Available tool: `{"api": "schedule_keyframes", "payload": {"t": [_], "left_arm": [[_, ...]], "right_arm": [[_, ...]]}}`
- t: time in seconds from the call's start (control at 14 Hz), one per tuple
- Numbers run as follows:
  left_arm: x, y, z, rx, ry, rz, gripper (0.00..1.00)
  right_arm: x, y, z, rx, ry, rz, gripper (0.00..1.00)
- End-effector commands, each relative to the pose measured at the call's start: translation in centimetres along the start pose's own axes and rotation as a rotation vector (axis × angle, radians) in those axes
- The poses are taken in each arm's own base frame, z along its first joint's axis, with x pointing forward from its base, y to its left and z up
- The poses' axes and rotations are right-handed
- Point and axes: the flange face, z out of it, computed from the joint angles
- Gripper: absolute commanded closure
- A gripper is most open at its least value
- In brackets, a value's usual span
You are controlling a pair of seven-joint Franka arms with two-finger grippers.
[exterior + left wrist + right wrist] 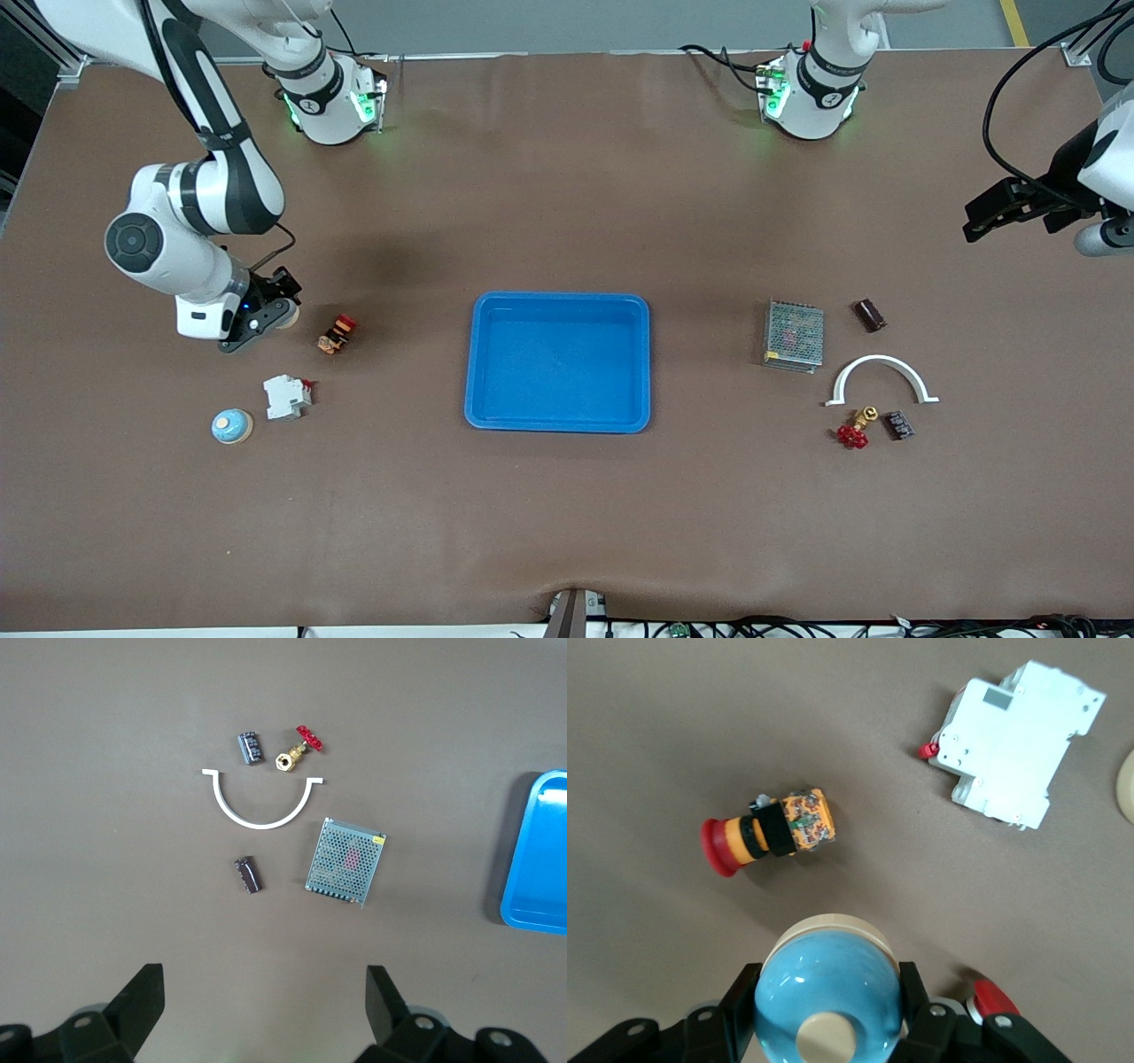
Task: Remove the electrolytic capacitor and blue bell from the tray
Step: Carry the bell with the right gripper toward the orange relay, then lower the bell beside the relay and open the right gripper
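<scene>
Right gripper holds a blue domed bell low over the table, outside the tray.

The shallow bright-blue plastic tray sits mid-table. In the front view the gripper is at the tray's nine o'clock, its fingers clamped on the bell's blue dome. Judged from this, the set-down step is in hand. The next move calls for lowering the bell and spreading the fingers, clear of the red-capped orange push button just beside it. The dark cylindrical electrolytic capacitor lies at the tray's three o'clock, out of the tray. The left gripper waits above that end, fingers spread wide.
</scene>
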Motion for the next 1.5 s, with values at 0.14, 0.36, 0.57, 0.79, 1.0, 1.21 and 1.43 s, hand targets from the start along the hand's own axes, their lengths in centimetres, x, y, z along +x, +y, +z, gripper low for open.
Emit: {"api": "schedule_keyframes", "payload": {"t": [0.14,0.36,0.57,0.79,1.0,1.21,1.43], "left_arm": [[0.0,-0.3,-0.5,-0.010,0.016,0.016,0.00],[0.0,-0.1,-0.4,-0.010,0.015,0.019,0.00],[-0.1,0.0,-0.4,-0.010,0.013,0.019,0.00],[-0.1,-0.1,-0.2,-0.009,0.010,0.016,0.00],[-0.1,0.0,-0.2,-0.009,0.010,0.017,0.00],[-0.2,0.3,-0.2,-0.009,0.010,0.023,0.00],[-0.2,0.5,-0.2,-0.009,0.010,0.025,0.00]], "right_arm": [[-0.9,1.8,4.0,0.017,0.018,-0.051,0.60],[-1.0,2.0,5.2,0.020,0.019,-0.056,0.60],[-0.9,1.8,6.5,0.011,0.032,-0.059,0.60],[-0.9,1.8,7.0,0.012,0.033,-0.059,0.60],[-1.0,1.9,7.4,0.016,0.030,-0.054,0.60],[-0.9,1.9,7.4,0.017,0.029,-0.054,0.24],[-1.5,2.6,7.2,0.023,0.028,-0.030,0.00]]}}
